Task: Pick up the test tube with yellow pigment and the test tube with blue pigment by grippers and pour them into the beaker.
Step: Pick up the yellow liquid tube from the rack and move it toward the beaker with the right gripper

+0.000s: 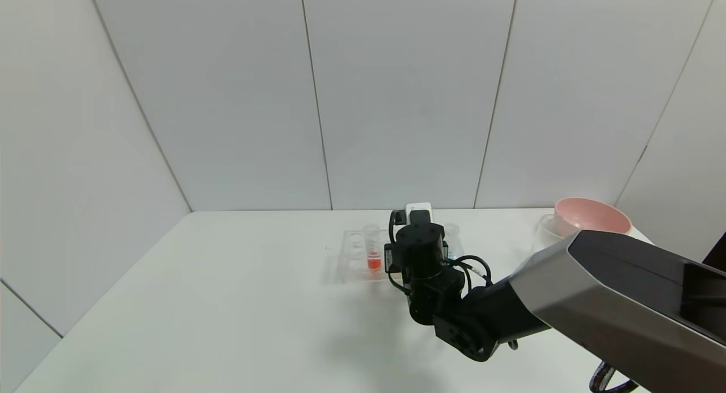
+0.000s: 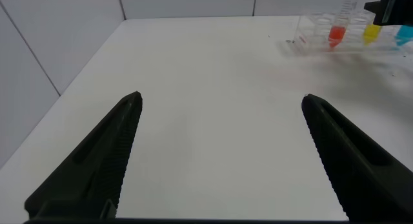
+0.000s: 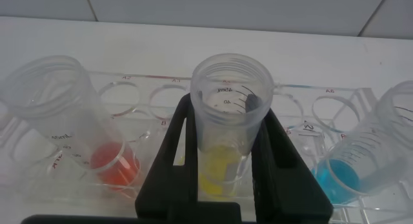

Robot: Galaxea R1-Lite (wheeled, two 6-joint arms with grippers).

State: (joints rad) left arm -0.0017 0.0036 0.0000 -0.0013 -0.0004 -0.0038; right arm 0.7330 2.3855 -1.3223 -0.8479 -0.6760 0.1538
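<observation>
My right gripper (image 3: 227,117) stands over the clear tube rack (image 1: 353,258) with its black fingers (image 3: 169,153) pressed on both sides of the test tube with yellow pigment (image 3: 229,82), which still stands upright in its hole. The test tube with blue pigment (image 3: 361,162) stands in the rack beside it, untouched. In the head view the right gripper (image 1: 418,223) hides the yellow tube. The beaker (image 1: 545,229) stands at the back right, next to a pink bowl. My left gripper (image 2: 221,97) is open and empty over bare table, far from the rack.
A tube with orange-red liquid (image 1: 373,256) stands in the rack on the yellow tube's other side. The pink bowl (image 1: 592,216) sits at the table's back right corner. White walls close the table at back and sides. My right arm (image 1: 567,296) crosses the front right.
</observation>
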